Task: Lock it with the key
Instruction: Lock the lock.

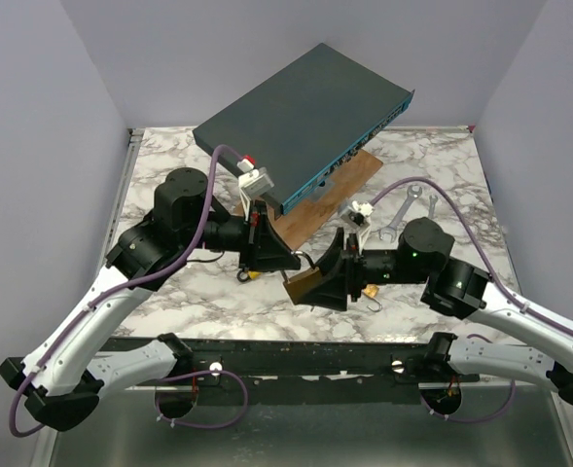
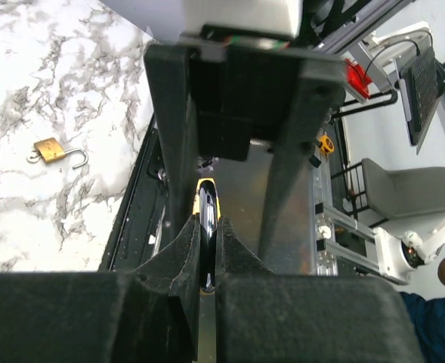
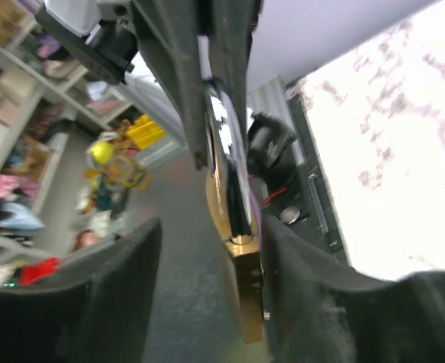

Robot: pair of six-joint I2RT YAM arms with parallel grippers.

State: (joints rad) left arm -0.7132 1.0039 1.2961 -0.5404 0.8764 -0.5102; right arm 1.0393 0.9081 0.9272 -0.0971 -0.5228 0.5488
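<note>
At 4 o'clock from left gripper [image 1: 255, 263], clenched on shackle, brass padlock [image 3: 246, 295] is flanked by right gripper [image 1: 317, 282], jaws parted

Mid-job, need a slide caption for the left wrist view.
Left gripper shut on a larger brass padlock's shackle; brass padlock, shackle open, lies on the marble table beyond.

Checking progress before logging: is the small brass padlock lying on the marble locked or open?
Open. The padlock lies with its shackle swung out, its free end clear of the body.
</note>
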